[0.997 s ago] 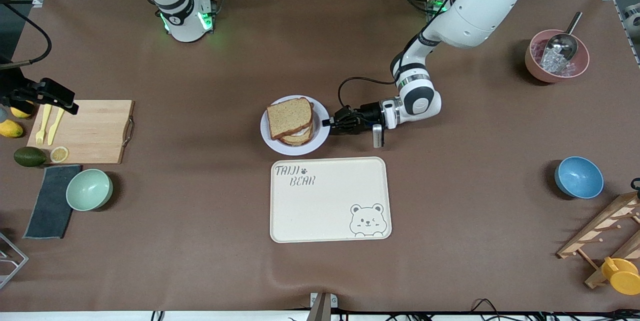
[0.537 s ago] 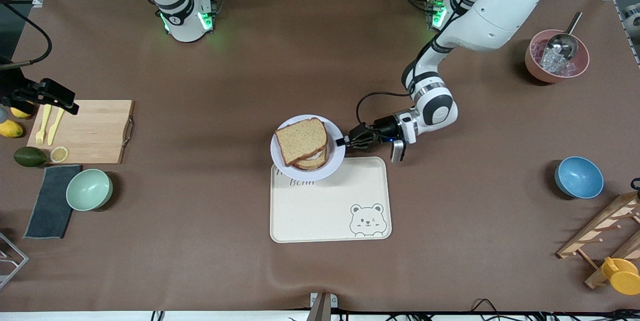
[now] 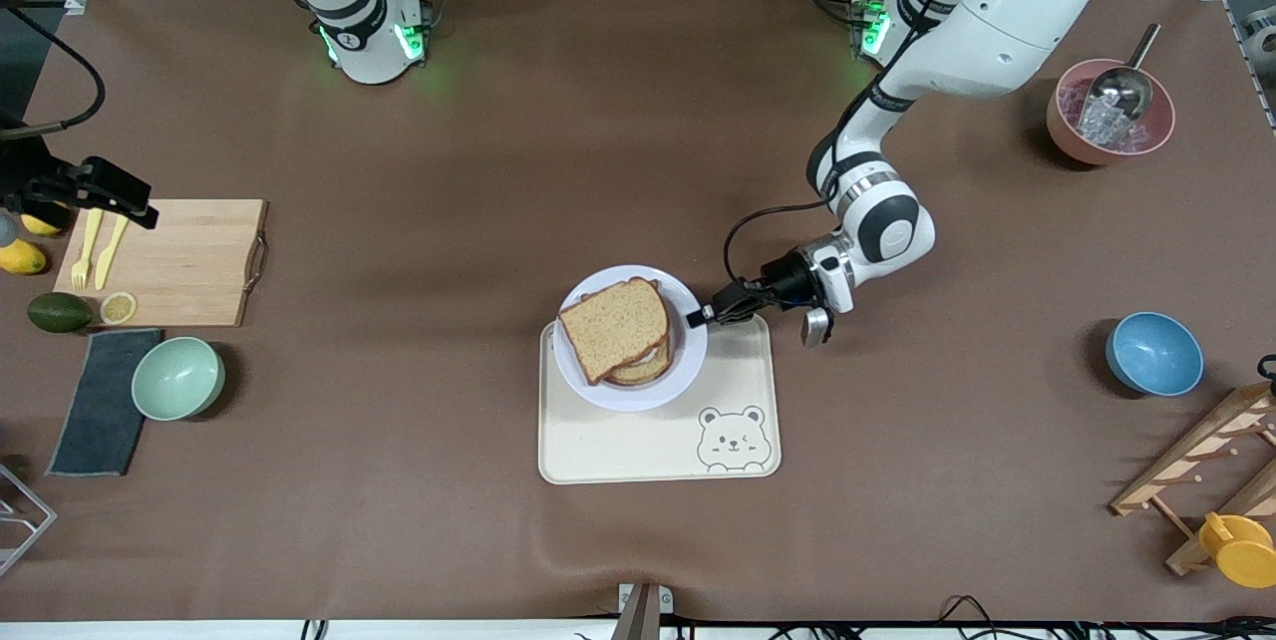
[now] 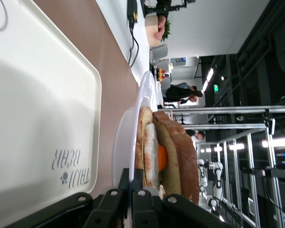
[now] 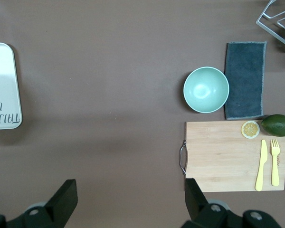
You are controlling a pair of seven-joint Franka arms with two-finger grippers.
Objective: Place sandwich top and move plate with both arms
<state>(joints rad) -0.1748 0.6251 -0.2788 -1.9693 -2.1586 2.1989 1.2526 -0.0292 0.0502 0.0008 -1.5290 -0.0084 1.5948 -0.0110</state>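
Note:
The plate [image 3: 678, 371] carries a sandwich, and the speckled brown sandwich top [image 3: 613, 328] lies on it as the uppermost slice. My left gripper [image 3: 700, 317] is shut on the plate's rim at the side toward the left arm's end. The plate is over the cream tray [image 3: 658, 446], covering the tray's lettering. In the left wrist view the fingers [image 4: 126, 178] pinch the thin white plate rim [image 4: 133, 137]. The sandwich top [image 4: 183, 161] sits over an orange egg layer, with the tray [image 4: 38, 95] beside them. My right gripper [image 3: 120, 199] hangs open over the cutting board's end, holding nothing [image 5: 130, 199].
A wooden cutting board [image 3: 179, 261] with a yellow fork and knife, a green bowl [image 3: 177, 378] and a dark cloth [image 3: 100, 401] lie toward the right arm's end. A blue bowl [image 3: 1154, 353], a pink bowl with a scoop [image 3: 1110, 112] and a wooden rack [image 3: 1206, 471] are toward the left arm's end.
My left gripper has carried the plate with the sandwich from the bare table toward the front camera, until it is over the tray. The right arm has not moved.

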